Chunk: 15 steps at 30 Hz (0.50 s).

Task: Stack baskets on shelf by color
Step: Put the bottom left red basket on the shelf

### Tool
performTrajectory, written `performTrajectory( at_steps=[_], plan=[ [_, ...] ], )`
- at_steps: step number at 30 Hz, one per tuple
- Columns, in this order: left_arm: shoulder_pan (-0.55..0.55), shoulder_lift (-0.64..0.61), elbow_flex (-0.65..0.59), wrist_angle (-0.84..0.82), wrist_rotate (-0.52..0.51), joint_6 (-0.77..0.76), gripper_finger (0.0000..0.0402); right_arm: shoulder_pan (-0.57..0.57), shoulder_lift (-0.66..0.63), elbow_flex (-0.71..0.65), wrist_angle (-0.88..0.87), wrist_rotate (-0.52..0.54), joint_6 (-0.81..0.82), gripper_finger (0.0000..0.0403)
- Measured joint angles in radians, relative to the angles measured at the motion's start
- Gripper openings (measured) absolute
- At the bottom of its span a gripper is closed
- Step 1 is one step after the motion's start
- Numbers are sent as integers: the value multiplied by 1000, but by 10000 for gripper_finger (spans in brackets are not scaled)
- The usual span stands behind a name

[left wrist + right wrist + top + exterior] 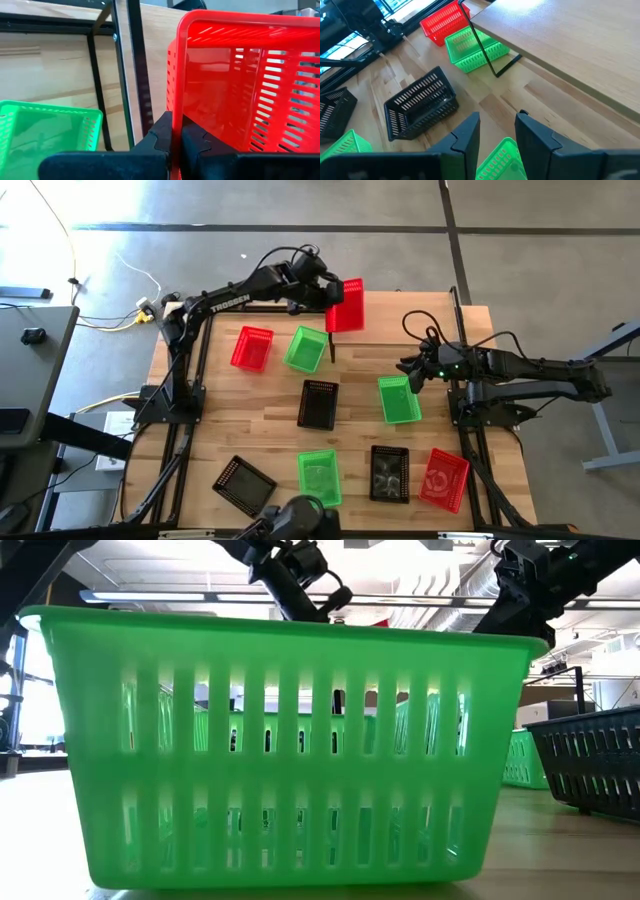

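My left gripper (328, 298) is shut on a red basket (346, 306), held up over the left end of the shelf (405, 330), at the table's far side. My right gripper (412, 373) is open and hovers at the far end of a green basket (400, 400), which stands on the table just in front of the shelf. In the right wrist view its fingers are well above that basket and do not touch it. The shelf's board (570, 45) rests on thin black legs (485, 50). My left gripper (176, 131) pinches one wall of the red basket just below its rim (176, 107), one finger (197, 142) inside the basket and the other (159, 137) outside. The basket is lifted clear of the table and the shelf, turned on its side.
On the table left of the shelf stand a red basket (252, 347) and a green one (305, 348); a black one (318, 403) sits mid-table. Along the near edge are a black (243, 483), a green (320, 477), a black (389, 473) and a red basket (444, 478).
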Motion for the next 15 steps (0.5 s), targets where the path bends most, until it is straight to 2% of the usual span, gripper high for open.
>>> performTrajectory(
  at_steps=[15],
  plan=[
    [-31,9,0,-2,-48,0,0,0,0,0,0,3,0,110]
  ],
)
